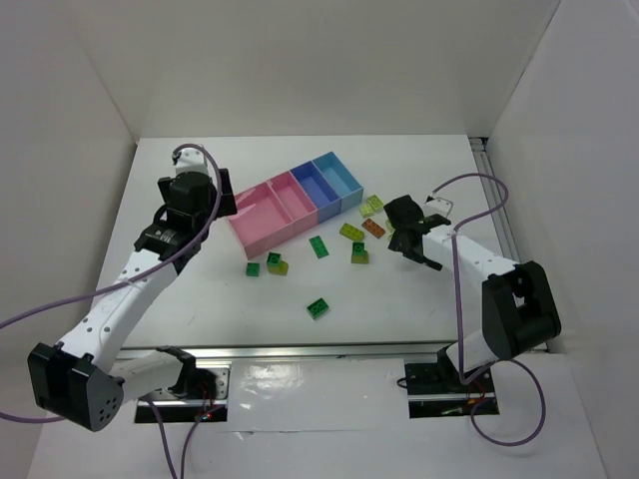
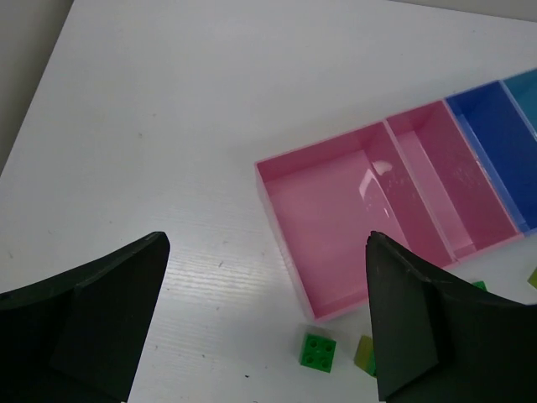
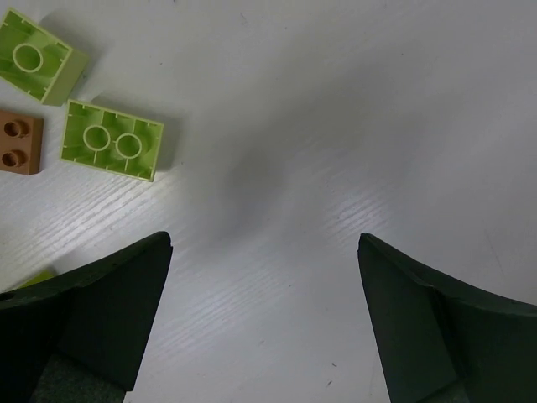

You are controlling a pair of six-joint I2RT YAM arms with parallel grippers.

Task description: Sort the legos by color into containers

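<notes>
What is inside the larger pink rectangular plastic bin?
Only bare floor and glare show in the larger pink rectangular plastic bin; one corner hides behind the left pincer's finger.

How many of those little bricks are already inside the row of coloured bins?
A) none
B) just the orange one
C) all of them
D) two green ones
A: the top view shows all four bins empty, with the bricks lying loose on the table outside them.
</notes>
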